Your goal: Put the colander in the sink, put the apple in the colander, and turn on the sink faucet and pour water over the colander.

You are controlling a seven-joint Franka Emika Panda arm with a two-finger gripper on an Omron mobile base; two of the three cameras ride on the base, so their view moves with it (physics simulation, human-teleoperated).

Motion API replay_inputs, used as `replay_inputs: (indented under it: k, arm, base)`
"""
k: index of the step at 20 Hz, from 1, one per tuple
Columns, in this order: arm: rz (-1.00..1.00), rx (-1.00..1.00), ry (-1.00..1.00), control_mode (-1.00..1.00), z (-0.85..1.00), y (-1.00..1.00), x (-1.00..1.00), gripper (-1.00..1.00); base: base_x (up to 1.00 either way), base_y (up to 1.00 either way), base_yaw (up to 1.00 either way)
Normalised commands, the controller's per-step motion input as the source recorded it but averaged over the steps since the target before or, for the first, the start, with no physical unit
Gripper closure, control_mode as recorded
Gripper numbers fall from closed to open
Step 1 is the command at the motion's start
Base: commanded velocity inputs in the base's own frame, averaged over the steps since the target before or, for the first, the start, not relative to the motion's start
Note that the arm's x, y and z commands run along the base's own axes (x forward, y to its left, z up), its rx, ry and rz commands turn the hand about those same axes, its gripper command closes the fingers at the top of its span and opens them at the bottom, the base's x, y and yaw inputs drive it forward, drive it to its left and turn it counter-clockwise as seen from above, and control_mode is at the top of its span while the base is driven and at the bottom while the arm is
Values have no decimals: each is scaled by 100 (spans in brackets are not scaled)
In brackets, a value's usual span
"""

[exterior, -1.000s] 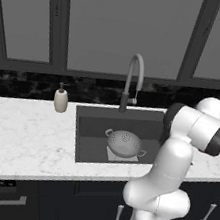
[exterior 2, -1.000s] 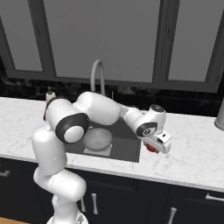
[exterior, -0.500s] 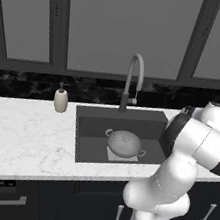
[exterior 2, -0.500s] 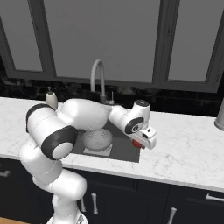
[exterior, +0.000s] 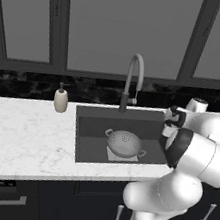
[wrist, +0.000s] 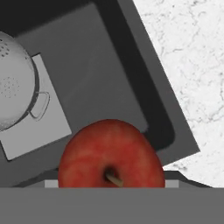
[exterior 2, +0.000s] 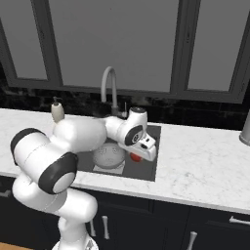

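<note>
My fingers (exterior 2: 138,157) are clenched on the small round bright red apple (wrist: 111,154), held over the right part of the large rectangular dark grey sink (exterior 2: 148,166). The round silvery-grey perforated metal colander (exterior: 124,144) sits on the pale square drain plate (wrist: 33,131) at the sink bottom, beside the apple, not under it. The tall grey gooseneck faucet (exterior: 132,80) stands behind the sink on the white marble table (exterior 2: 205,166).

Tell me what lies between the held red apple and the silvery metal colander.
Bare dark sink floor and pale drain plate separate the apple from the colander, per the hand view.
</note>
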Motion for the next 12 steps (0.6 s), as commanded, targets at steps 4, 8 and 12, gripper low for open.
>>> replay_inputs:
  k: [4,8,12]
  arm:
    - [14,3,5,-100,0,58,16,100]
    - [16,6,6,-100,0,48,16,100]
    - [17,7,8,-100,0,37,16,100]
  base:
    - [0,0,0]
    - [0,0,0]
    - [0,0,0]
